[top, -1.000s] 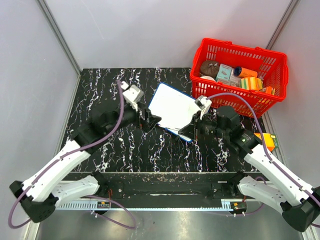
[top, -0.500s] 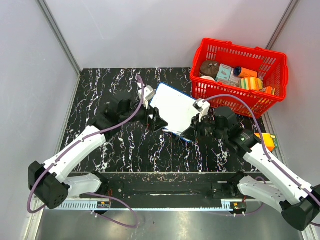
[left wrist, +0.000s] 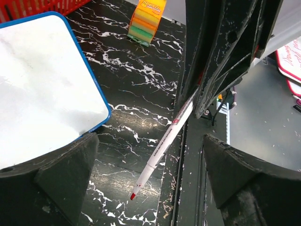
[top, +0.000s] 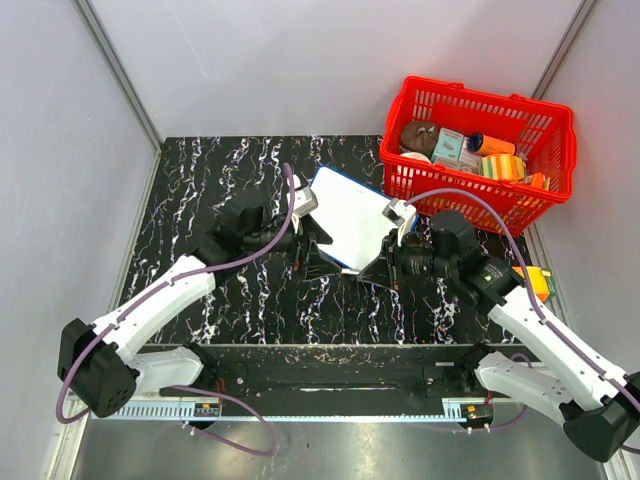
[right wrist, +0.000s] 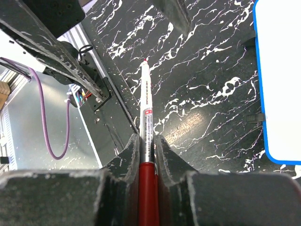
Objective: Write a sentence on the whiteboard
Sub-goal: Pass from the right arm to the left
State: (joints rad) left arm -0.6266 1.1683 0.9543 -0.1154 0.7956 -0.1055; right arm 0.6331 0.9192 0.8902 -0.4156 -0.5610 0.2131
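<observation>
My right arm (top: 540, 330) has its jaws closed on the marker (right wrist: 146, 99), clamped round the red back end of the barrel with the white shaft and red tip sticking straight out ahead. My left arm (top: 150, 310) has its jaws spread wide and holding nothing; in its wrist view the marker (left wrist: 164, 146) crosses the gap between them without touching either side. The whiteboard (top: 350, 210) lies on the black marbled surface (top: 200, 200), skewed to its edges, between the two arms and just in front of the red basket (top: 480, 97). I can see none of the sentence on the parts of the whiteboard that show, so I judge the writing has not begun. What matters for the next move is this: the marker's long axis runs beside the whiteboard's near edge, not across its face, with the tip aimed toward the left arm and poised above bare surface. From the right jaws the whiteboard (right wrist: 277, 80) lies off to the right of the tip and on the far side. The left arm is the one to act, I think; it needs to close its jaws on the marker before the right jaws let go.
</observation>
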